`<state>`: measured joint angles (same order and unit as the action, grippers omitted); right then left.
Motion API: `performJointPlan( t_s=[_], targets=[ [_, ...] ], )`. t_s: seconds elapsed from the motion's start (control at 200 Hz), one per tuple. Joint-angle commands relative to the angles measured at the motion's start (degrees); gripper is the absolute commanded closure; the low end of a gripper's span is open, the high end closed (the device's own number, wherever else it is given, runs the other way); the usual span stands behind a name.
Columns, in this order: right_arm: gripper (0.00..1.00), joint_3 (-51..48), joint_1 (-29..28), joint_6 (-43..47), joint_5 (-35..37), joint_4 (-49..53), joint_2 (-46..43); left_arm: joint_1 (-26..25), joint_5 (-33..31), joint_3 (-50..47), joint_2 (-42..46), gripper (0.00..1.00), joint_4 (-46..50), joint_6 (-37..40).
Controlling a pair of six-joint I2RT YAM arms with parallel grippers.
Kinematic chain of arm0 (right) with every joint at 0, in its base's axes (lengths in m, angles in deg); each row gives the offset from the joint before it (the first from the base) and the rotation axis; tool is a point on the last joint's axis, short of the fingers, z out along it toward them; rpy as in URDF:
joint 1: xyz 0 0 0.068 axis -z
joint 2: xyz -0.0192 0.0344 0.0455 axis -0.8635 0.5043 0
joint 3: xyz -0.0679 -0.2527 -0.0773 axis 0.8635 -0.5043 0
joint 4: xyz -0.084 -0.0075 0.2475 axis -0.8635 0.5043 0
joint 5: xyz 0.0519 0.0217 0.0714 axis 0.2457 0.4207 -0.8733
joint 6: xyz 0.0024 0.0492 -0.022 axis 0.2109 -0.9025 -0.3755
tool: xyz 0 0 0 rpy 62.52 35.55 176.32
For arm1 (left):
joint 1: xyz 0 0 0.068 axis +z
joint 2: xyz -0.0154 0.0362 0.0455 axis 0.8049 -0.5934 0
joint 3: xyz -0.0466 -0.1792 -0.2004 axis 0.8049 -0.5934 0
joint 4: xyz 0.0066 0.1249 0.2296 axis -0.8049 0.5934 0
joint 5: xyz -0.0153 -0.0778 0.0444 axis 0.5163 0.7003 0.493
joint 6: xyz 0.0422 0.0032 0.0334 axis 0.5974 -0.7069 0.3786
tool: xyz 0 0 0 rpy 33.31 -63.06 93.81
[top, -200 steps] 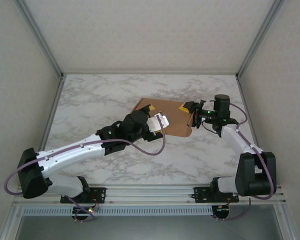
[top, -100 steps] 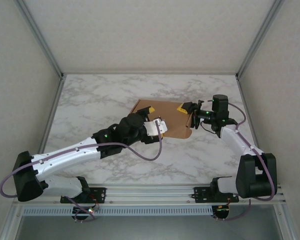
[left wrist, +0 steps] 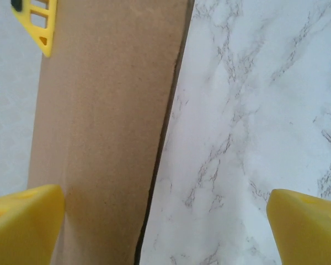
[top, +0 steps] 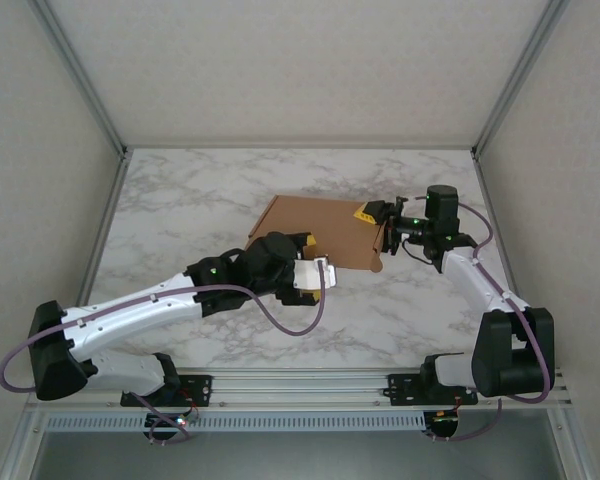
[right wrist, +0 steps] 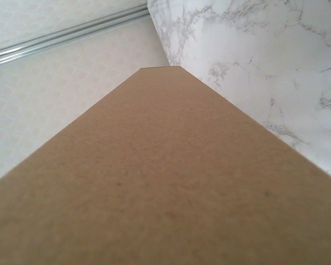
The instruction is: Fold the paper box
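1. Brown cardboard, thin, plain and die-cut: the paper box [top: 325, 228] should be light and fairly stiff across a panel. It will likely bend readily at its creases, and its smooth faces will probably slide on the white marbled table [top: 180, 210].
2. Best hold, as I judge it: pinch a free edge or flap close to a crease, not mid-panel, while the other arm steadies it. It is too wide for one gripper to span.
3. Look: unprinted and matte, with clean straight edges and a shadowed thickness along the near edge. Flaps and slots are hard to make out from above.
4. Where: mid-table, slightly right of centre and skewed, between the two grippers.
5. Left gripper [left wrist: 164, 223]: yellow fingers [left wrist: 22, 221] spread wide, holding nothing. They straddle the box's near edge, one tip on the cardboard side and one on the table side.
6. Right gripper [top: 370, 215]: jaws partly closed at the box's right edge, one yellow finger on top. It seems to pinch the cardboard, though the contact is hidden.
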<state>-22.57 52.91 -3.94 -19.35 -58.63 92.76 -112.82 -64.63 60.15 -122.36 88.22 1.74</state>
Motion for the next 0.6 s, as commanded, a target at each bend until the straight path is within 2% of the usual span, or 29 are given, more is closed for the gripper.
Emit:
performJointPlan(
  t_s=[0.0,0.07,0.19,0.285,0.391,0.521,0.596],
  targets=[
    [0.86,2.13,-0.05,-2.19,-2.50,-1.27,-1.40,-0.92,-3.54,-1.38,-0.84,0.05,2.03,1.57],
    [0.85,2.04,-0.38,-2.71,-2.24,-1.84,-1.59,-1.98,-12.26,-5.24,-2.11,0.05,-4.60,4.96],
    [0.85,1.14,-1.13,-4.05,-1.98,-3.54,-1.90,-2.93,-27.28,-10.34,-5.67,0.07,-21.53,11.18],
    [0.85,0.02,-1.49,-5.97,-1.88,-5.79,-2.33,-3.40,-36.19,-12.94,-8.58,0.14,-36.68,17.13],
    [0.85,-0.37,-1.80,-6.80,-1.49,-6.58,-3.03,-3.96,-41.99,-15.57,-10.99,0.23,-51.87,23.40],
    [0.85,-1.08,-2.23,-8.15,-1.01,-7.88,-3.66,-4.15,-43.55,-17.01,-12.32,0.33,-60.28,26.65],
    [0.86,-1.34,-2.63,-8.83,-0.78,-8.67,-3.72,-4.15,-43.83,-16.82,-12.35,0.39,-61.58,26.57]
  ],
)
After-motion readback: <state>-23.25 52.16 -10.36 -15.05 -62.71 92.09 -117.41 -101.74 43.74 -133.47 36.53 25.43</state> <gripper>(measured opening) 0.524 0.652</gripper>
